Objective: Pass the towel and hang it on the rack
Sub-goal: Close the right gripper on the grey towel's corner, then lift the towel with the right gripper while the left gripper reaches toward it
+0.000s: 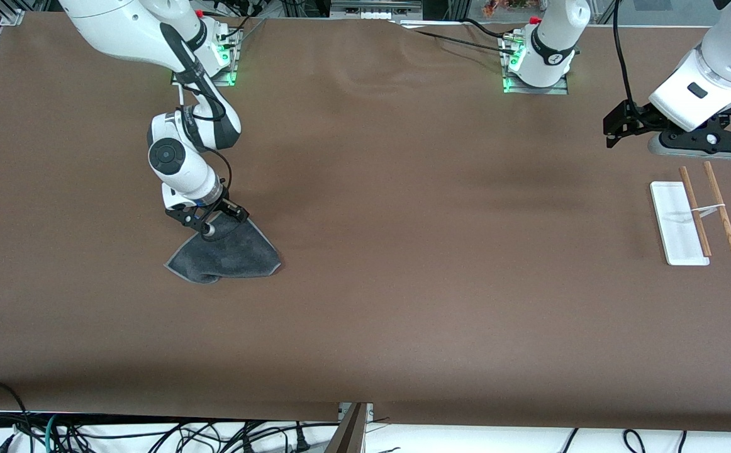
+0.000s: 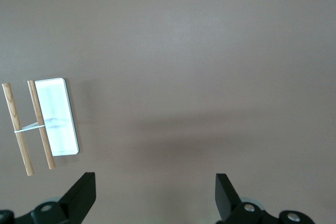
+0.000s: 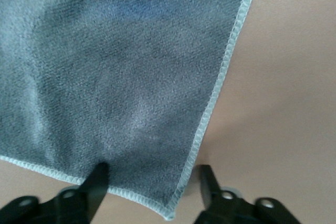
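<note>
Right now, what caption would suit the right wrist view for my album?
Right gripper straddles a corner of the dark grey fuzzy towel on the brown table.

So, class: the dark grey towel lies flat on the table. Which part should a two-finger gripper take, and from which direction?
Best guess: a corner, from straight above. The towel lies flat, so only its stitched edge gives the fingers something to pinch. The right gripper is already down at the corner farthest from the front camera, jaws apart astride it. The left gripper waits open near the rack.

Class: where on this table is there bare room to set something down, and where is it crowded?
Bare: the wide stretch between the towel and the rack. Crowded: the towel's corner, straddled by the right hand. The left hand waits, open, above the table beside the rack.
</note>
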